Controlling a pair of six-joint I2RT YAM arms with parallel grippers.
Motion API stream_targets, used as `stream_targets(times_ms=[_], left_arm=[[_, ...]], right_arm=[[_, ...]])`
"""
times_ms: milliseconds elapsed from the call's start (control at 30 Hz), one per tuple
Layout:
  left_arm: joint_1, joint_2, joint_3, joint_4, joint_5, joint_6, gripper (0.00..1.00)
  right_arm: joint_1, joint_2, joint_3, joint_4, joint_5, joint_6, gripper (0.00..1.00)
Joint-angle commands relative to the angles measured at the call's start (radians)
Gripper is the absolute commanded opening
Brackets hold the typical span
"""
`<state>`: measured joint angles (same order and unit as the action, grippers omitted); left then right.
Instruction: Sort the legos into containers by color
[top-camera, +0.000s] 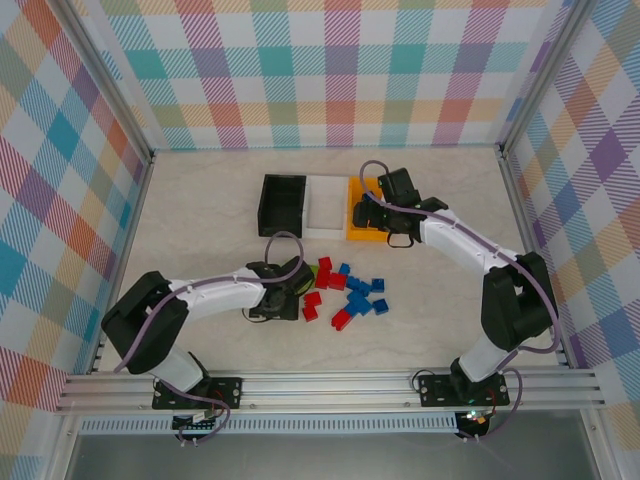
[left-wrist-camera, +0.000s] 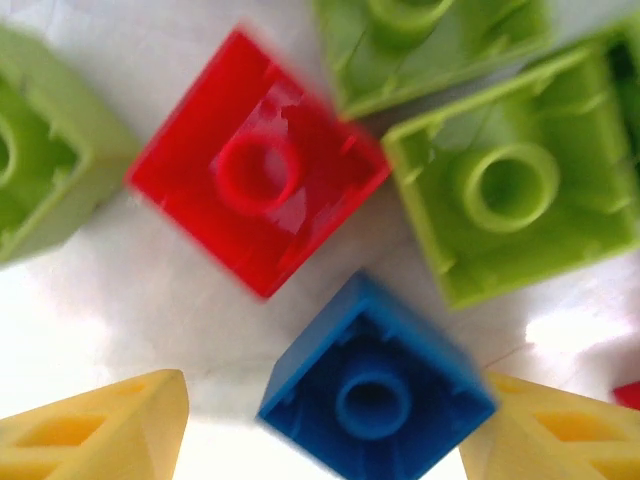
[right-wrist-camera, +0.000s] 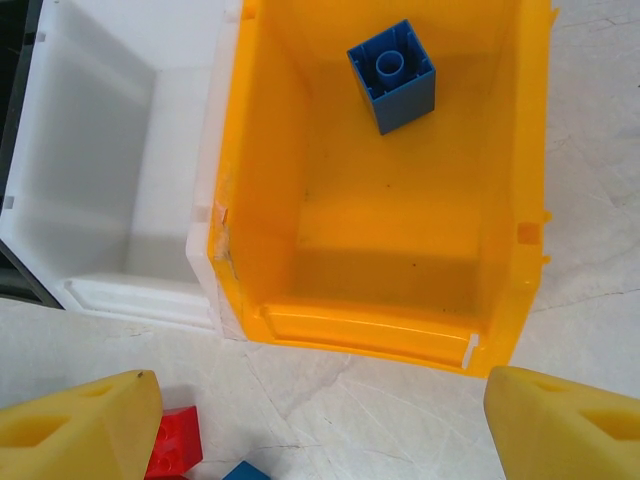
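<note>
"So, where was each gripper?"

"The left gripper (left-wrist-camera: 335, 385) hung low over the pile (top-camera: 345, 295) in the middle of the surface (top-camera: 200, 230), its fingers (left-wrist-camera: 100, 430) spread wide and holding nothing. A blue brick (left-wrist-camera: 375, 390) sat between them, with a red brick (left-wrist-camera: 258, 165) just beyond its corner and green bricks (left-wrist-camera: 510, 185) crowding round."

"And the right?"

"The right gripper (right-wrist-camera: 320, 400) hovered above the orange bin (right-wrist-camera: 380, 330) toward the far edge, likewise open and empty. One blue block (right-wrist-camera: 393, 75) lay in that bin. The white bin (right-wrist-camera: 100, 290) touched its left side, and the black bin (top-camera: 282, 205) ended the row."

"Then blue belonged in orange?"

"That was my reading, and the left arm's pick looked like the step in hand."

"How would you have done it well?"

"The blue brick sat cornerwise to the fingers, so I'd have turned the wrist until they faced two flat sides. Then centre over it, come straight down, and close only once both fingers were clear of the red brick. Otherwise it might have been nudged or pinched along. Lift straight up."
</note>
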<state>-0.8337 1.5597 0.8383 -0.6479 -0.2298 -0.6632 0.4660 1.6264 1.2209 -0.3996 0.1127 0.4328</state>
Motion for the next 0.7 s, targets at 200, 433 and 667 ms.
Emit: stream_targets(times_ms=[200, 433, 667], left_arm=[[-0.008, 0.051, 0.048, 0.028, -0.039, 0.051, 0.55], [-0.009, 0.028, 0.022, 0.037, -0.040, 0.038, 0.41], [-0.012, -0.074, 0.110, 0.001, -0.014, 0.028, 0.36]], right_arm=[[-0.006, -0.039, -0.021, 0.006, 0.025, 0.000, 0.84], [-0.013, -0.055, -0.035, 0.011, 0.034, 0.008, 0.84], [-0.053, -0.116, -0.081, 0.009, 0.081, 0.047, 0.83]])
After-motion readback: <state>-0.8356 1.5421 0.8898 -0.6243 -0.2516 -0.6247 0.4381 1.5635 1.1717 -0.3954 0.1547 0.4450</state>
